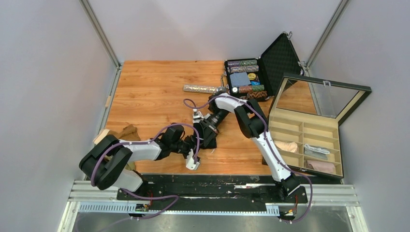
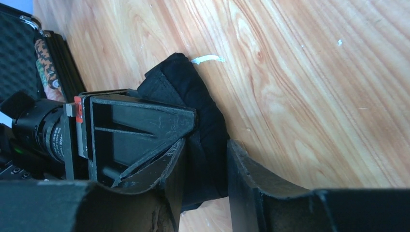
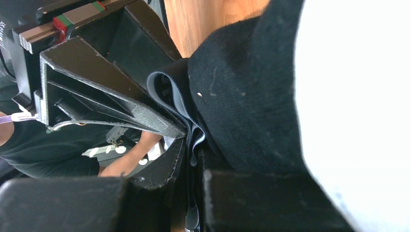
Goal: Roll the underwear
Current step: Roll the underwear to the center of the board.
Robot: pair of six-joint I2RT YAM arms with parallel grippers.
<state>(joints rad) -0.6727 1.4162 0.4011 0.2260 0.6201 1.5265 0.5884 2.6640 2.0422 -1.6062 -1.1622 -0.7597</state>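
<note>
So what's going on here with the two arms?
Both arms are working on one black underwear in the middle of the table. The right gripper is shut on a folded edge of it. The left gripper has its fingers on either side of the same cloth, close beside the right one; whether it grips yet isn't clear. The piece looks bunched, not a finished roll.

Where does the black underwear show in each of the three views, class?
Top external: black underwear just below centre.
Left wrist: black underwear at centre, reaching towards the bottom edge.
Right wrist: black underwear filling the middle.
Shared landmark: wooden table.
</note>
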